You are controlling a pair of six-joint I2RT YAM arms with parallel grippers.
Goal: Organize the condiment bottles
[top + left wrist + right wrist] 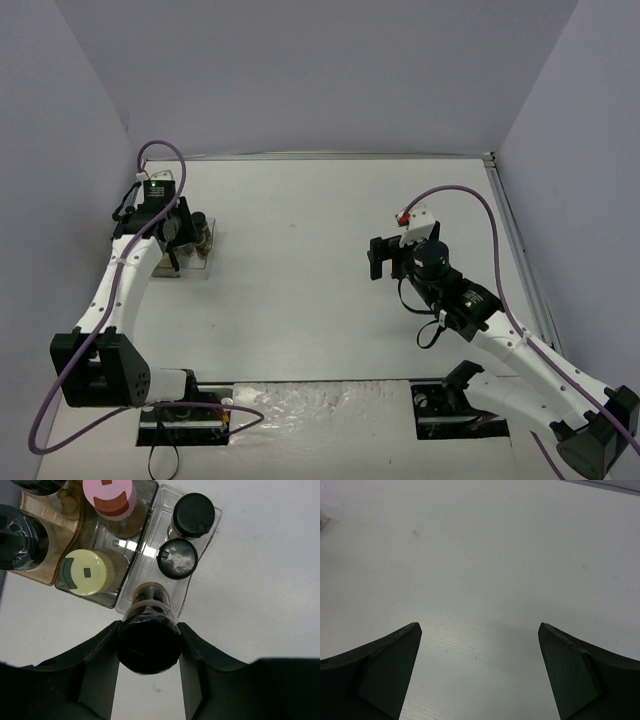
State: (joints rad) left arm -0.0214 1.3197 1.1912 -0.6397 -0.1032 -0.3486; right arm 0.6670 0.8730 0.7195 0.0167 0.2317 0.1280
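Note:
My left gripper (150, 630) is shut on the black cap of a spice jar (149, 647) with dark contents. The jar stands upright with its lower end at the near end of the narrow compartment of the clear tray (148, 535); whether it rests on the floor I cannot tell. Two black-capped jars (177, 558) (193, 514) stand further along that compartment. A pale-yellow-capped jar (86, 571) and a pink-capped jar (109, 497) stand in the compartment to the left. Another black-capped jar (17, 539) stands further left. My right gripper (479, 630) is open and empty above bare table.
In the top view the tray (203, 262) sits at the table's left side under my left gripper (178, 235). My right gripper (378, 258) hovers right of centre. An amber-tinted tray section (47, 577) holds the leftmost jars. Walls enclose the white table.

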